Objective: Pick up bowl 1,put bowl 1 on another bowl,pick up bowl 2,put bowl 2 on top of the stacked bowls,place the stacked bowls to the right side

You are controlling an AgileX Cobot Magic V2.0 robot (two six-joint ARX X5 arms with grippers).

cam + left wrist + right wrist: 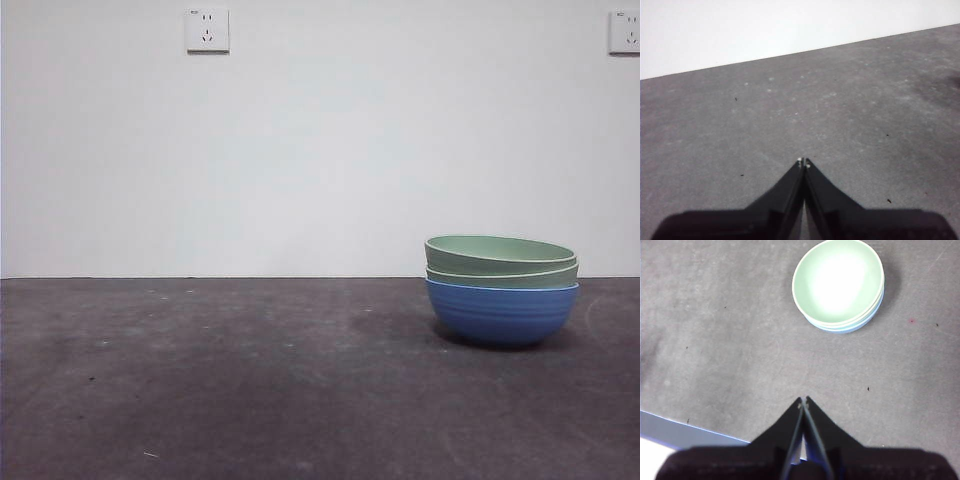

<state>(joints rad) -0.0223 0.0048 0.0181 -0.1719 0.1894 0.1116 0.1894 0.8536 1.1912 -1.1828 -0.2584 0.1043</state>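
While both arms wait off the work, I see the stack [502, 290] standing alone on the table [250, 380], toward the right side in my front view. It has three bowls nested one in another: the blue bowl [502, 313] sits at the bottom on the table, the lower green bowl [502, 276] is inside it, and the top green bowl [500, 251] lies inside that one, tilted a little (its rim is higher on one side). The rims do not sit level on each other.

My right gripper [803, 401] is clenched, the two black jaws meet at their tips and grasp nothing. It hangs above the table and apart from the bowls; the stack [839, 286] lies ahead of its tips and somewhat to one side, with bare table between them. From there I look down into the pale inside of the top green bowl [838, 281], and only a thin blue edge of the bottom bowl shows under it.

My left gripper [804, 163] is clenched too, jaws together and empty. Ahead of it I see only grey table [790, 110] and the white wall [740, 30] behind it. Two wall sockets [207, 30] show in the front view.
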